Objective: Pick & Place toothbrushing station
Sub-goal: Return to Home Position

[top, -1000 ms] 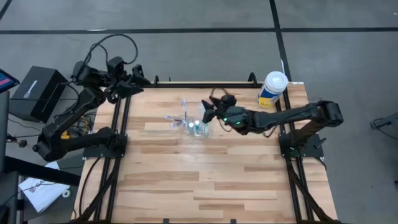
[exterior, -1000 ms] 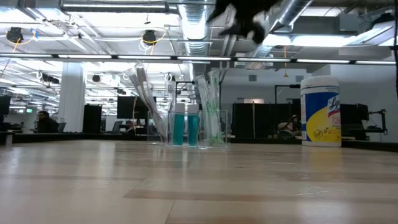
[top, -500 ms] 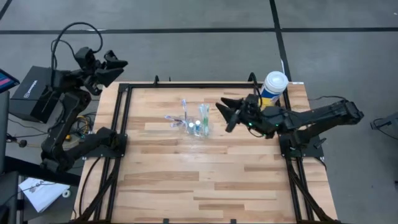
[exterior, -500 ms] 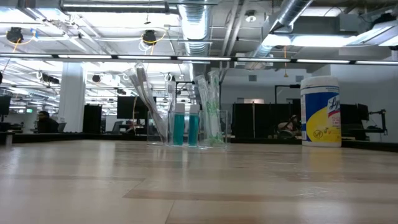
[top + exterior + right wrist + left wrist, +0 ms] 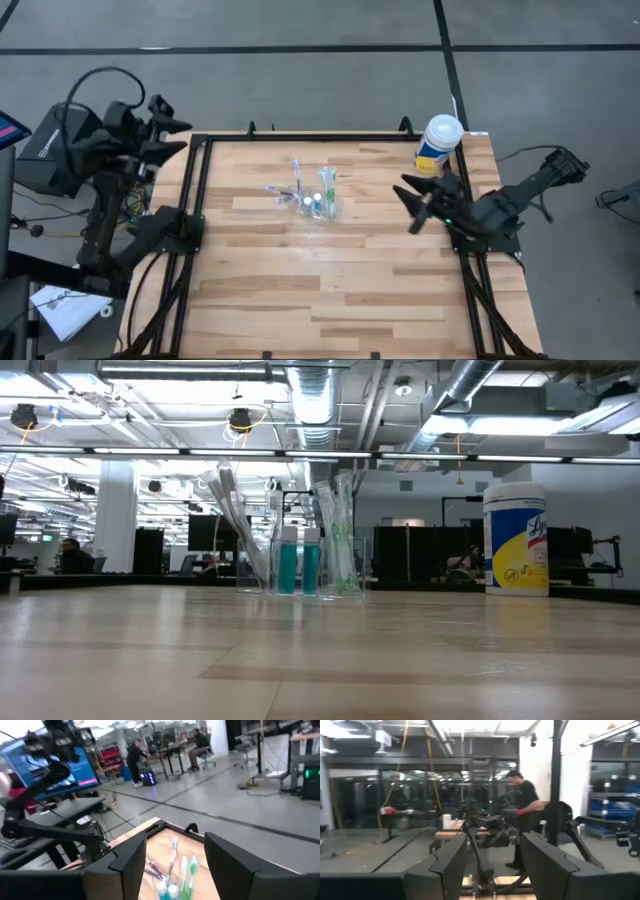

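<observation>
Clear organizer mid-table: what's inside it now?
Inside the clear organizer: two blue tubes standing upright, green toothbrushes beside them, purple-white toothbrushes leaning outward. The brushes overlap, so their count is hidden. Left gripper and right gripper are both far from it.

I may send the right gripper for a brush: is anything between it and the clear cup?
Nothing visible. Bare table lies between the open right gripper, near its right edge, and the cup in the middle. The canister stands aside at the far right corner.

Wooden table (image 5: 330, 290): clear cup (image 5: 318, 210), canister (image 5: 437, 143).
</observation>
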